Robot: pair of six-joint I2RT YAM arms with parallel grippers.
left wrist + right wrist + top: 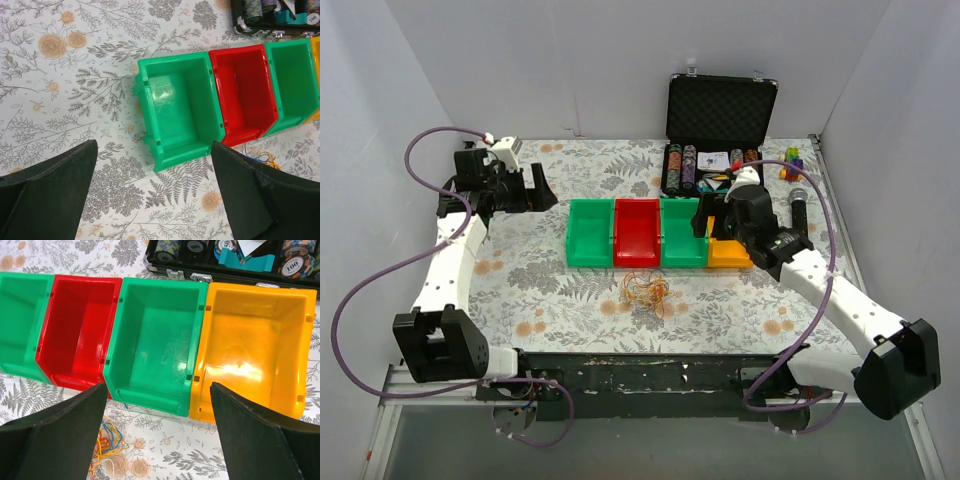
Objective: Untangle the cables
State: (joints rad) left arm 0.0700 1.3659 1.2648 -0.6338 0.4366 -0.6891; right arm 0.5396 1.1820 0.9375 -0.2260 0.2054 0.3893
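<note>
The cables [645, 290] are a small tangle of thin orange, yellow, blue and tan strands lying on the floral cloth just in front of the red bin [637, 232]. The tangle also shows low left in the right wrist view [107, 442], partly behind the left finger, and as a few strands at the right in the left wrist view [262, 157]. My left gripper [538, 190] is open and empty, held above the cloth just left of the bins [153, 150]. My right gripper [705, 218] is open and empty, above the right green bin's front edge [157, 387].
A row of bins stands mid-table: green [588, 235], red, green [682, 235], orange [730, 255]. An open black case of poker chips [720, 130] stands behind them. A black microphone-like object [800, 208] and small coloured pieces [792, 162] lie at the back right.
</note>
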